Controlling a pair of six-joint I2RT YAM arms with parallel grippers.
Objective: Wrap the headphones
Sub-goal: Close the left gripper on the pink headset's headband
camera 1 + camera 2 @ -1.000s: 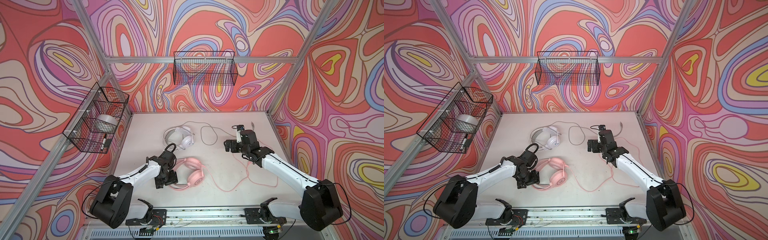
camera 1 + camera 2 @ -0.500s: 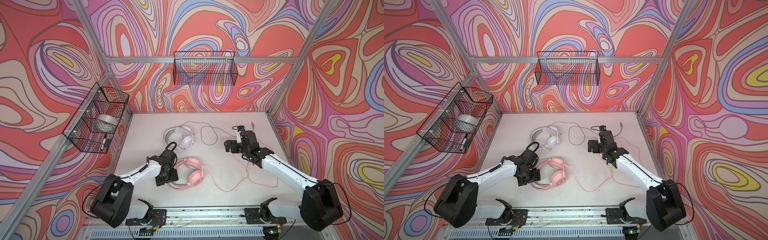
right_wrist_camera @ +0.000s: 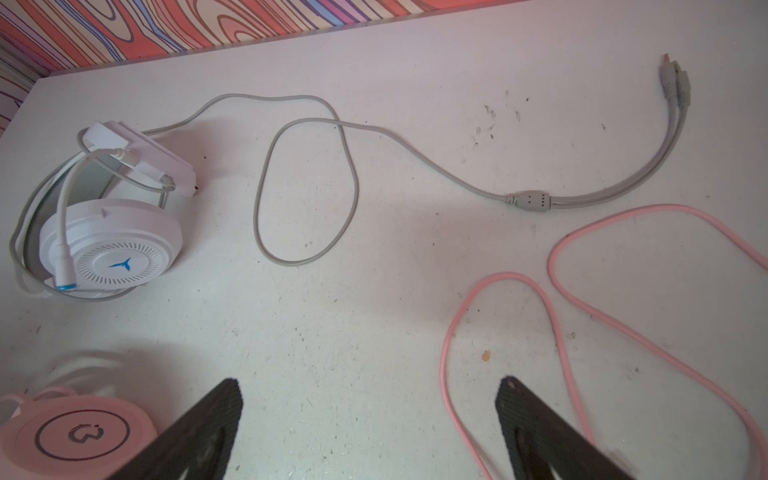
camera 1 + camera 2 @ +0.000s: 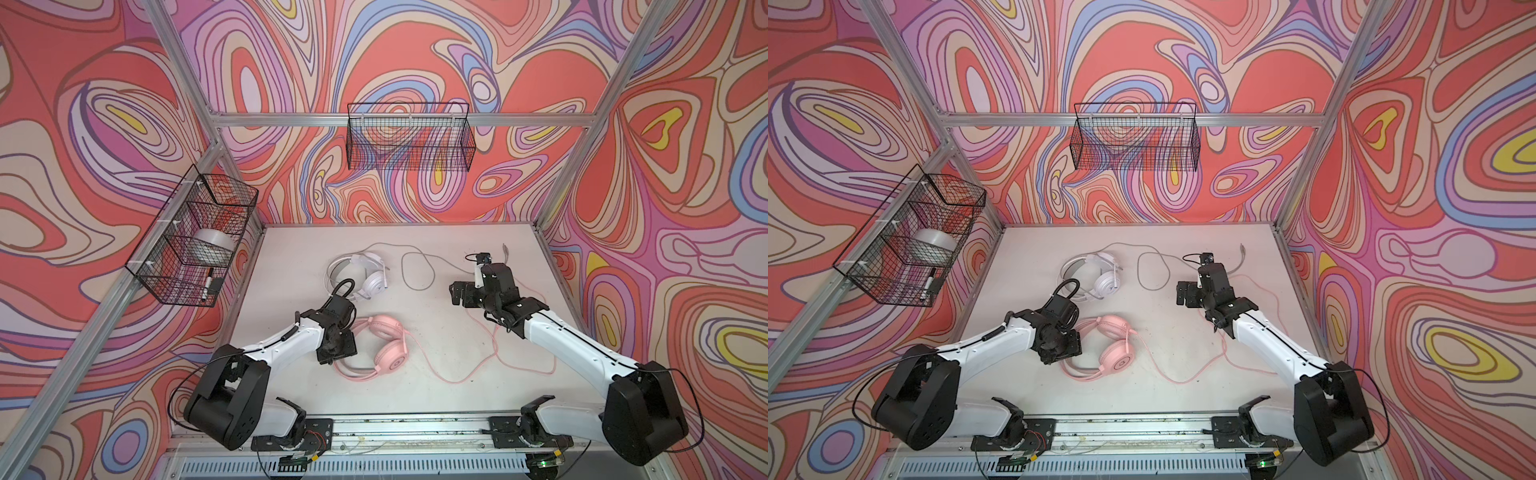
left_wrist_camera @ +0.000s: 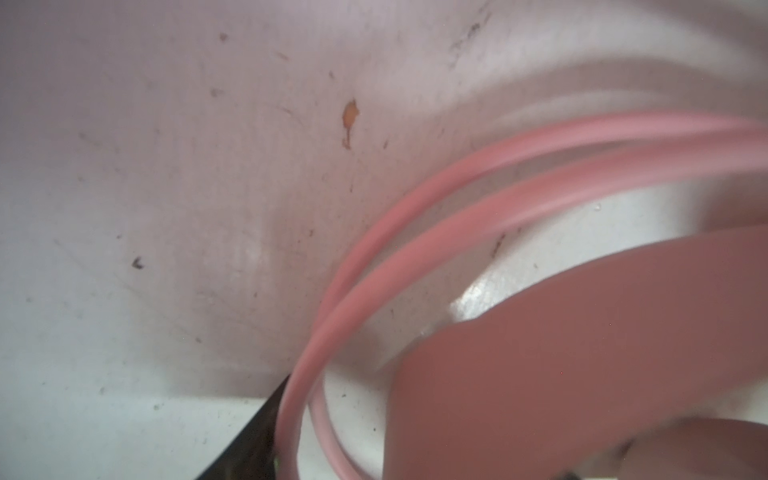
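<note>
The pink headphones lie near the table's front middle, their pink cable trailing right. My left gripper sits low over their headband at its left end. In the left wrist view one dark finger rests against the thin pink bands; the wide pink strap hides the other finger. The white headphones lie further back, grey cable looping right to its plugs. My right gripper hovers open over the table at right, holding nothing, a loop of the pink cable beside one finger.
A wire basket on the left wall holds a tape roll and a marker. Another wire basket hangs on the back wall. The arms' mounting rail runs along the front edge.
My left gripper has settled a little closer onto the pink headband and its jaws have narrowed. The right arm and both headsets have stayed put.
</note>
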